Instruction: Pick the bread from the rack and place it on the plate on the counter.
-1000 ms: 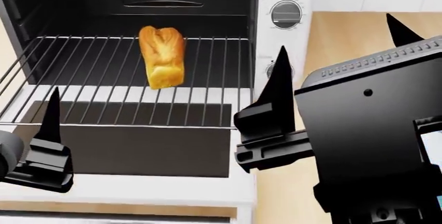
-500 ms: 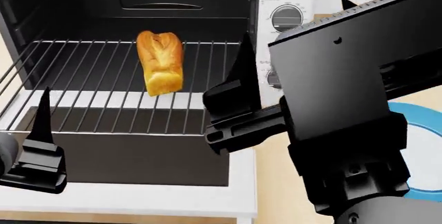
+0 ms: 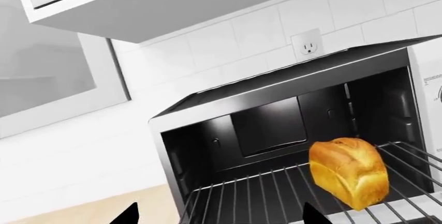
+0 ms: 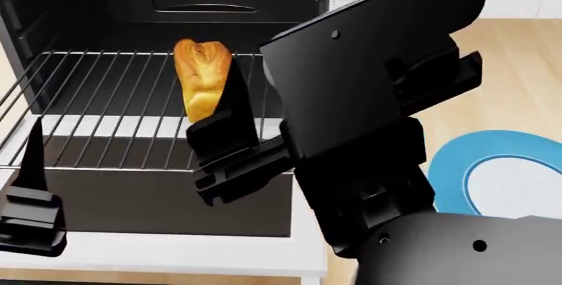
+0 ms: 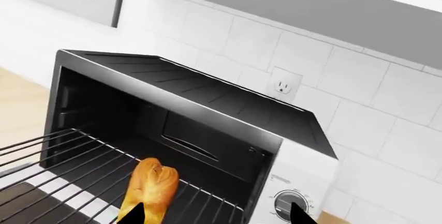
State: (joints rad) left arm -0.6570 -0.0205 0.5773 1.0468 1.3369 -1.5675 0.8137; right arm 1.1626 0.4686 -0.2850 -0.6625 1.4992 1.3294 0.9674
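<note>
The bread (image 4: 202,74), a small golden-brown loaf, stands on the silver wire rack (image 4: 105,101) pulled out of the open oven. My right gripper (image 5: 216,216) is open in front of the oven. One of its black fingers (image 4: 226,120) overlaps the loaf's right side in the head view, and the other is hidden behind the arm. In the right wrist view the bread (image 5: 148,190) sits at one fingertip, not centred between the two. My left gripper (image 3: 221,219) is open, low at the left, short of the rack (image 3: 276,193). The blue-rimmed plate (image 4: 452,166) lies on the counter (image 4: 514,81) at the right.
The white oven's dark glass door (image 4: 158,206) hangs open below the rack's front edge. Control knobs (image 5: 291,203) sit on the oven's right panel. My right arm's black body (image 4: 369,101) blocks the middle of the head view. Behind the oven are a tiled wall and an outlet (image 5: 284,86).
My right arm has swung left toward the oven, so its finger now overlaps the bread's side. The plate has come into view at the right. The left finger has drifted slightly left.
</note>
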